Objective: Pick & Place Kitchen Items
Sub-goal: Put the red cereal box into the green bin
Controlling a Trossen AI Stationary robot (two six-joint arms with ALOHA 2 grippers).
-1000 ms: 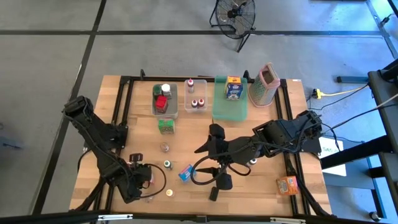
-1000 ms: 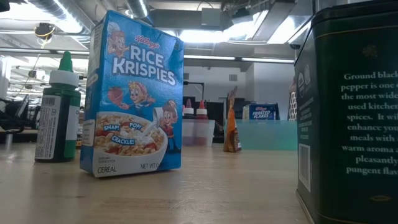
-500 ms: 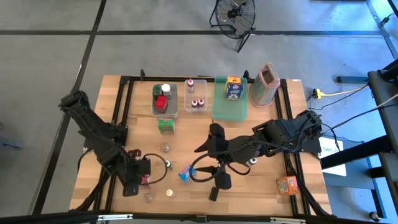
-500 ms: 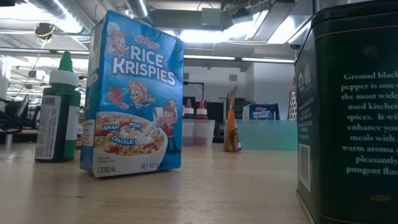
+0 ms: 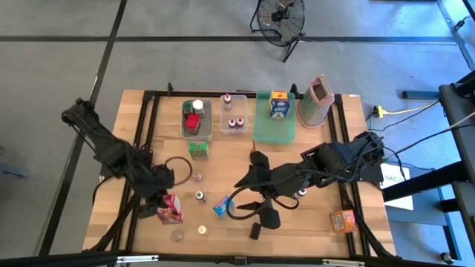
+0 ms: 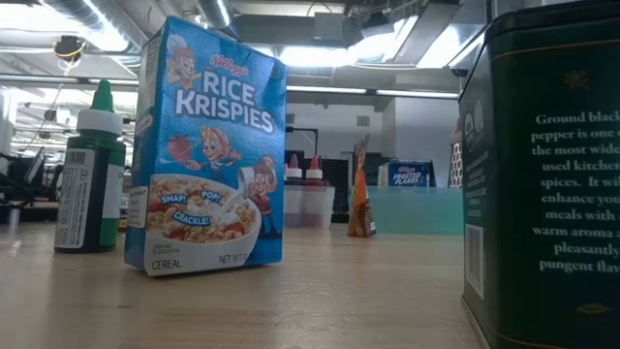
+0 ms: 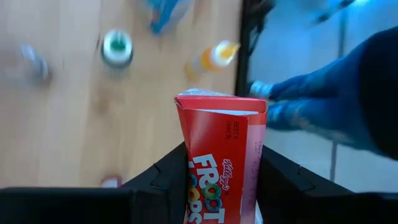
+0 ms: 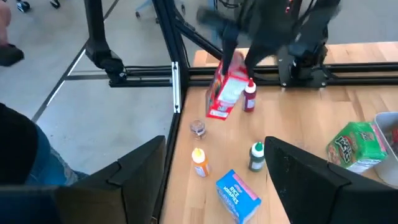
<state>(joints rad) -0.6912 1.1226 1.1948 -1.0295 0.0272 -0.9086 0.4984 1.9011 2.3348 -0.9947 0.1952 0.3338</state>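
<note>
a: high view first — see the left gripper (image 5: 165,205) near the table's front-left? it's clamped on a small red cardboard froot loops box (image 5: 172,210), lifted clear of the wooden table (image 5: 312,230) and tilted.

b: yes, the left wrist view confirms it, the red box (image 7: 224,158) is squeezed between both dark fingers (image 7: 158,180). so a pick is done and the carry is under way, i'd say.

a: and the right gripper (image 5: 257,216)?

b: waiting over the middle of the table, jaws standing wide, nothing between them. a little blue rice krispies box (image 5: 221,205) lies just beside it, with a small green-capped bottle (image 5: 200,196) near that.

a: where would the red box go?

b: my guess is the clear plastic bin (image 5: 196,119) at the back, which already holds a few items, or the green tray (image 5: 275,122) where a blue and yellow cereal box (image 5: 278,104) stands. either way the arm must swing toward the back, over the green box (image 5: 197,150) in front of the bin.

a: then level the box before letting go?

b: i'd think so; it hangs at an angle, and the bin is narrow and crowded.
</note>
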